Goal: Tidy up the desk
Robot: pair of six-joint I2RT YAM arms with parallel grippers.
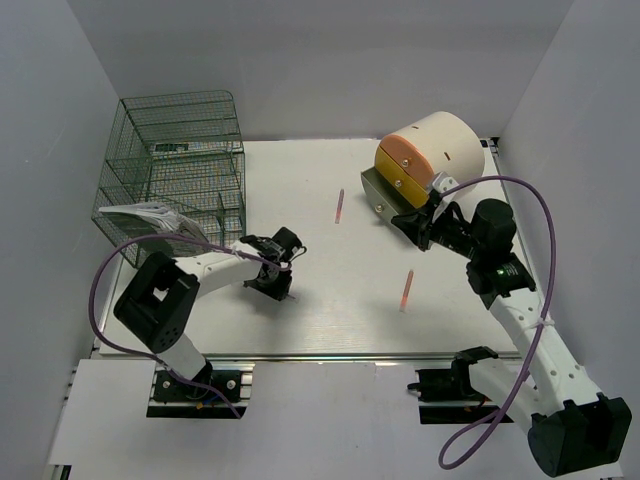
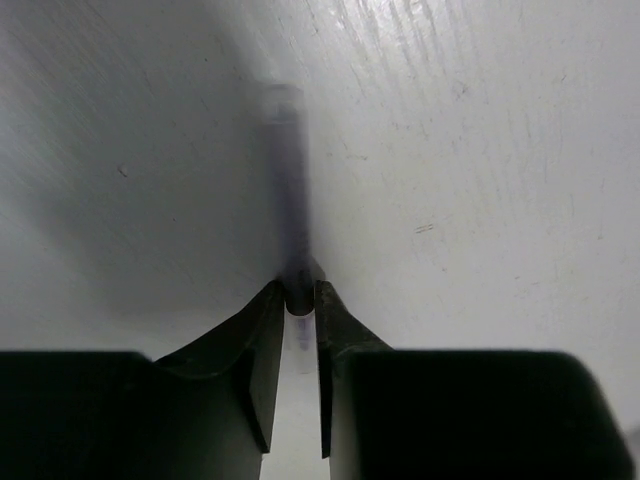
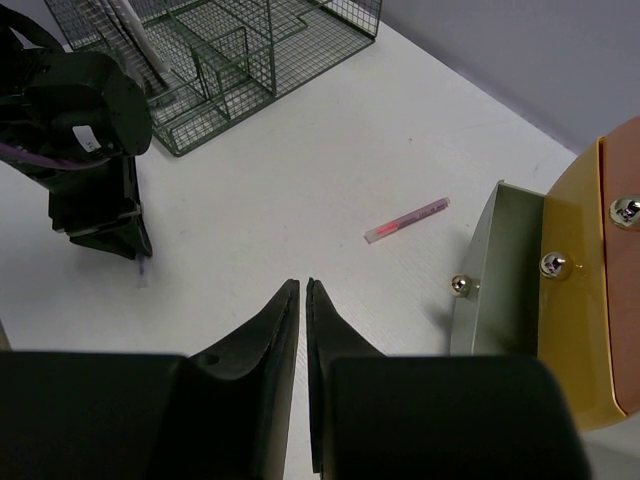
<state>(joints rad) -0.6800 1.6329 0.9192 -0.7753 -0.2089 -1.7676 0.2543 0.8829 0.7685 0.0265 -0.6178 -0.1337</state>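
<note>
The white desk (image 1: 330, 300) lies under both arms. My left gripper (image 2: 300, 296) is down at the desk left of centre (image 1: 280, 290), its fingertips pressed on both sides of a dark purple pen (image 2: 290, 190) that lies flat and points away from the wrist camera. In the right wrist view the pen's pale end (image 3: 142, 273) pokes out under that gripper. My right gripper (image 3: 303, 285) hovers above the desk at the right (image 1: 425, 232), shut with nothing between its fingers.
A green wire-mesh rack (image 1: 180, 165) stands at the back left with papers (image 1: 150, 215) in its lower tier. A cream cylinder with an orange face (image 1: 430, 160), a yellow drawer and an open grey-green drawer sits at the back right. Two red pens (image 1: 340, 206) (image 1: 406, 289) lie mid-desk.
</note>
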